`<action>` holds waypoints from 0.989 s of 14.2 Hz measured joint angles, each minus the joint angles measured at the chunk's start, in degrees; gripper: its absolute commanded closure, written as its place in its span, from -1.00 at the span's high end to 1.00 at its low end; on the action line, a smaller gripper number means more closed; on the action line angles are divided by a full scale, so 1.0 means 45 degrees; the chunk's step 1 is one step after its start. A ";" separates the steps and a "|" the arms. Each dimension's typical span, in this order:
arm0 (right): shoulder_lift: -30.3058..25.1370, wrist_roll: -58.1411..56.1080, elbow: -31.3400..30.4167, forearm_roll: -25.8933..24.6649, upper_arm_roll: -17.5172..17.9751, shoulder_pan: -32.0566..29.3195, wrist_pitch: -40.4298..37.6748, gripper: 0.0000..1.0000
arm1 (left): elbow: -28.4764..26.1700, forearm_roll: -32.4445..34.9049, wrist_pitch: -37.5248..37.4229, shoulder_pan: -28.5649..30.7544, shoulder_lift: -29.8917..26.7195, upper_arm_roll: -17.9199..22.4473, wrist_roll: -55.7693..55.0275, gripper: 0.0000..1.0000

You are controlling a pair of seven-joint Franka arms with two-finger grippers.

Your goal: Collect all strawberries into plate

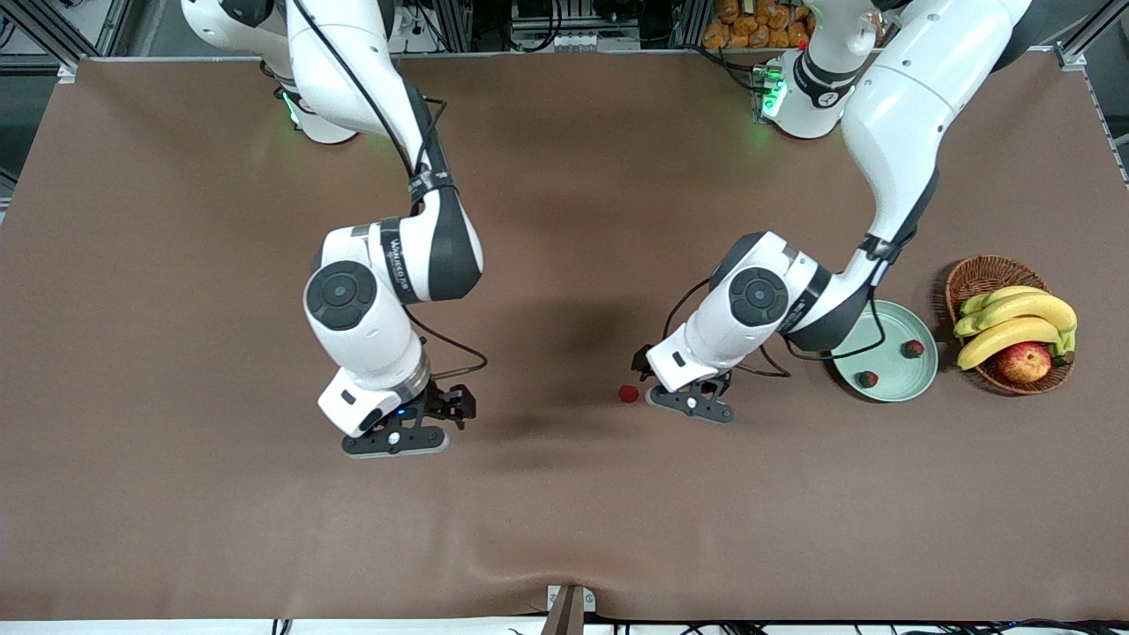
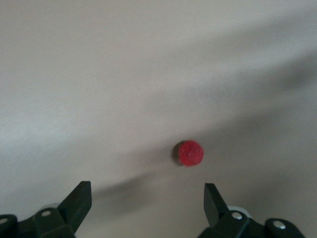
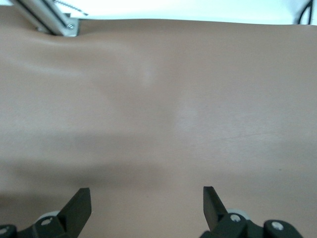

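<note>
One red strawberry lies on the brown table mat, apart from the plate, toward the right arm's end from it. My left gripper is open and empty just beside this strawberry, which shows ahead of the open fingers in the left wrist view. Two more strawberries lie in the pale mint-green plate. My right gripper is open and empty over bare mat, moving.
A brown wicker basket with bananas and an apple stands beside the plate at the left arm's end. The left arm's forearm partly covers the plate's rim.
</note>
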 measured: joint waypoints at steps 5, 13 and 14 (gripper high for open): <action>-0.0823 -0.0869 -0.0019 -0.0009 0.0578 -0.1557 -0.1188 1.00 | 0.0065 0.0045 0.1469 -0.0900 0.0502 0.0646 0.0000 1.00; -0.3727 -0.1322 -0.0529 -0.4012 0.4697 -0.5542 -0.2711 1.00 | 0.0081 0.0062 0.2739 -0.1279 0.1315 0.0821 0.0023 0.57; -0.4187 -0.1323 -0.0858 -0.4563 0.5351 -0.6107 -0.2731 1.00 | 0.0084 0.0063 0.2761 -0.1313 0.1349 0.0826 0.0025 0.57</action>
